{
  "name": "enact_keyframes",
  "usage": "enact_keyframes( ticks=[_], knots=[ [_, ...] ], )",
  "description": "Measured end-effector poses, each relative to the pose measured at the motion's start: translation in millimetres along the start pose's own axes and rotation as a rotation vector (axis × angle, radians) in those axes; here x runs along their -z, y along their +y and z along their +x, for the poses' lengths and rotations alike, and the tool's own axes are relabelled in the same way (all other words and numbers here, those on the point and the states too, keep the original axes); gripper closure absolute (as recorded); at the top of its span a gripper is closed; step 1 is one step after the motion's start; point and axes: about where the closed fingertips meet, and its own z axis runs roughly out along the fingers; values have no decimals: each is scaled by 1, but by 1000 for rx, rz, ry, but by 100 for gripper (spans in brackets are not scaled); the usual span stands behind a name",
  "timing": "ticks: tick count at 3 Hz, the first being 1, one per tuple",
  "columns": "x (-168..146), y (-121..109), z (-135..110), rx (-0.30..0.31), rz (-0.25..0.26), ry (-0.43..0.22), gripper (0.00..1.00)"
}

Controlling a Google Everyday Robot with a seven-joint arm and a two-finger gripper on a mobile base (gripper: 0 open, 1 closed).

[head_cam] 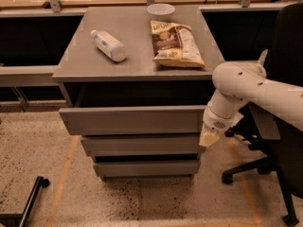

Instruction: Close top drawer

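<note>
The top drawer (132,120) is a wide gray drawer with a plain flat front, just under the top of the gray cabinet (71,72). It stands a short way out, and a dark gap shows above its front panel. My gripper (208,138), with a cream-coloured tip, hangs from the white arm (246,86). It is at the right end of the drawer front, level with its lower edge and close to it. Whether it touches the panel I cannot tell.
A plastic bottle (109,45), a chip bag (176,44) and a white bowl (160,10) lie on the cabinet top. Two narrower drawer fronts (142,144) sit below the top drawer. A black office chair (279,141) stands at the right. A black wheeled leg (28,200) shows at the lower left.
</note>
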Motion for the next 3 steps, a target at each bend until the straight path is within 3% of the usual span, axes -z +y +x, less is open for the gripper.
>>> enact_keyframes(
  ticks=[1, 2, 3],
  knots=[
    [4, -29, -6, 3, 78, -54, 12],
    [12, -81, -16, 18, 187, -140, 0],
    [12, -81, -16, 18, 187, -140, 0]
  ],
)
